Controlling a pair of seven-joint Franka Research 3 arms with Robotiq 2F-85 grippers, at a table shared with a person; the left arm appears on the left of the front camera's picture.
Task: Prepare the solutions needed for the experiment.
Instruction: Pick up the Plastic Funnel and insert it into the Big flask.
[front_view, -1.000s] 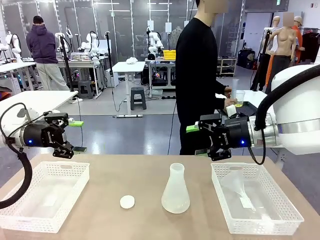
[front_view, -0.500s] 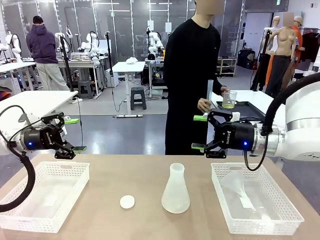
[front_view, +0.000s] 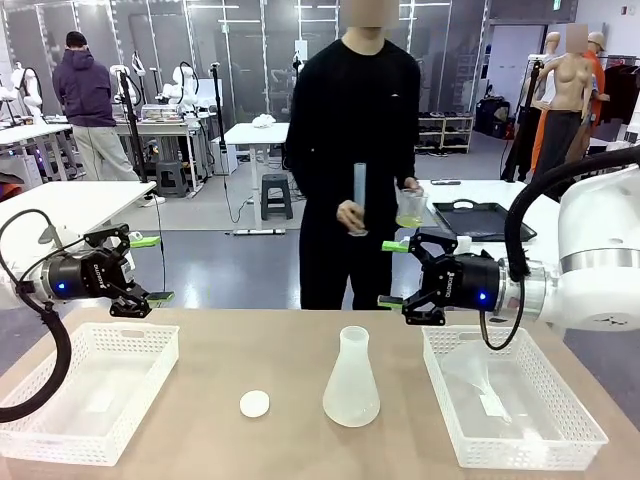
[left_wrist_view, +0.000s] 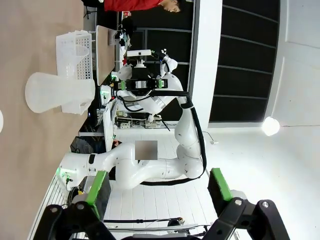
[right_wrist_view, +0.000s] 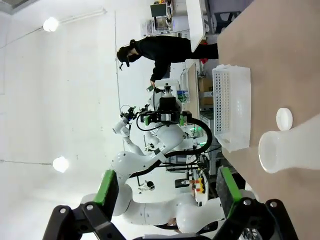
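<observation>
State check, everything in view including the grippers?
left gripper: open, empty
right gripper: open, empty
flask: upright on table, uncapped
white cap: loose on table, left of flask
beaker: held by person, shallow yellow-green liquid inside
cylinder: held upright by person

Two baskets (front_view: 60, 440) (front_view: 530, 450) — a single flask (front_view: 351, 385), cap (front_view: 254, 403), cylinder (front_view: 359, 195), beaker (front_view: 410, 200) of solution (front_view: 410, 220)

Shallow pale yellow-green solutions (front_view: 409, 221) in upright clear beaker (front_view: 410, 204), in person's hand (front_view: 411, 186)
</observation>
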